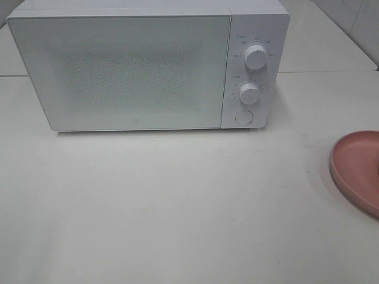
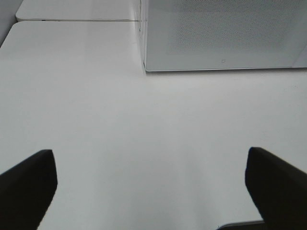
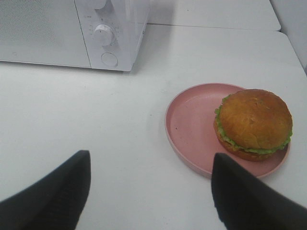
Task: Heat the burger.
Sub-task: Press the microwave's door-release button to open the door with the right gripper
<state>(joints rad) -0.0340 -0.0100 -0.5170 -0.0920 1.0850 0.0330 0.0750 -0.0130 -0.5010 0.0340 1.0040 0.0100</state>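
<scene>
Jaws open, empty on L gripper [image 2: 149, 153] & R gripper [image 3: 149, 157]; burger [image 3: 253, 123] waits on plate [image 3: 189, 120] since microwave [image 1: 148, 68] shut, prob open it 1st.

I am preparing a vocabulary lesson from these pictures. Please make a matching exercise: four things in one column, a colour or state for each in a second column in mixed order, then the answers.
Column one:
1. burger
2. microwave door
3. left hand
4. plate

Column two:
A. shut
B. open, holding nothing
C. pink and round
D. golden-brown, resting on the plate

Pairs: 1-D, 2-A, 3-B, 4-C
</scene>
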